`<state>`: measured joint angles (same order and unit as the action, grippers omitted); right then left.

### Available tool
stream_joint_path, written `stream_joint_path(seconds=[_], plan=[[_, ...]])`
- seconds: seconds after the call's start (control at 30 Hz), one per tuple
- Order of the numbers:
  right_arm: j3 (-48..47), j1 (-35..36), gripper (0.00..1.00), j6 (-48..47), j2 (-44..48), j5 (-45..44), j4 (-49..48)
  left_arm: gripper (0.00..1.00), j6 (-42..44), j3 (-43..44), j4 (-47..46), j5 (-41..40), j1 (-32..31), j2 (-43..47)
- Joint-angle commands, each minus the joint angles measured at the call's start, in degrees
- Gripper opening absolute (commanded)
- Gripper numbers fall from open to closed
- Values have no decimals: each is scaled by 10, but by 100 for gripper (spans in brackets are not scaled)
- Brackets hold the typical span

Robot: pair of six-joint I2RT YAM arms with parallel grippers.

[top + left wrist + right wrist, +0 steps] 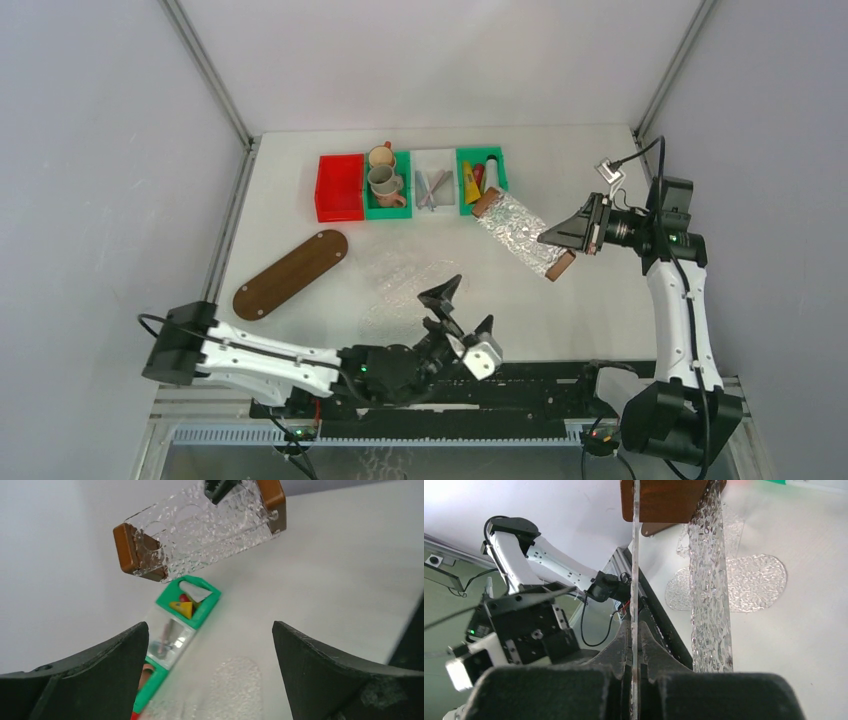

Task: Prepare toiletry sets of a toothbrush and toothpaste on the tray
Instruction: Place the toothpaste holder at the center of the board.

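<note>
Right now it's setup stage, not sorting: no brush/tube pair made yet. Right gripper, at 3 o'clock of the table, is pinched tight on one thin clear wall of the clear pebbled tray w/ wooden end blocks. It holds the tray off the table, tilted, at approx 4 o'clock from the bins.

Left gripper, at 6 o'clock, has jaws spread wide, nothing in them, aimed toward 12.

Toothbrushes lie in the clear bin at 12 o'clock. Tubes (yellow, red, white) are in the green bin just beside it, toward 1. Wooden oval board sits at 9, and a clear oval mat lies mid-table nr the left gripper.

Next, I'd guess the tray needs setting down flat w/in reach of both arms, and the wall let go w/o tipping it. Then the left arm can go for a brush. Risk: it's a thin-wall grip, so the tray could swing.
</note>
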<state>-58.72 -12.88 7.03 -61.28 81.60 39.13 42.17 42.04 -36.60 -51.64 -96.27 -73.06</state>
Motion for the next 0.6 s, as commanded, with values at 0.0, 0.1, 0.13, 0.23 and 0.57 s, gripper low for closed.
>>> stream_joint_path(seconds=[0.0,0.1,0.13,0.23,0.57], plan=[[-2,-6,0,9,17,35,-42,96,-208,57,189,52,0,80],[-3,-5,0,2,20,35,-40,96,-283,81,282,111,17,123],[-3,-6,0,-1,20,36,-38,96,-307,88,311,146,29,137],[-3,-5,0,-13,23,36,-31,96,-361,106,377,261,69,187],[-3,32,0,-89,38,-20,8,99,-474,194,547,531,307,315]])
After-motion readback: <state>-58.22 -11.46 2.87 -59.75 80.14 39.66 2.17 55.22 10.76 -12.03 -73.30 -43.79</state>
